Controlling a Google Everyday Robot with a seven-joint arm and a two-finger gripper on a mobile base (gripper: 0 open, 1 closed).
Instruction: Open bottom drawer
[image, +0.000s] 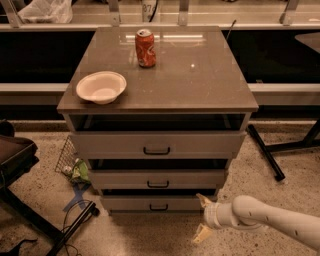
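Camera view looks down on a grey-brown square-topped desk (200, 85) with three flat drawers stacked in its front. The bottom drawer (127, 202), a grey-beige flat-fronted one with a small black bar handle (158, 207), sits lowest under the front edge, below the middle drawer (200, 178) and the wider-looking top drawer (200, 144).

The pale two-finger gripper (201, 217), on a white rounded arm (270, 220), hangs low beneath the desk's front right corner, just beside the right end of the bottom drawer's front. Its fingers (203, 200) are spread apart and hold nothing. It is well to the right of the handle and not touching it.

By my judgement the task is barely begun: the drawer front looks about in line with the others, not drawn out. What is left is to reach the handle, close on it and pull.

The arm is cut off by the right edge, so the base is unseen. Whether the upper finger touches the drawer's front is hard to tell. A red soda can (145, 48) stands near the back edge, and a white bowl (101, 87) sits near the front left corner.
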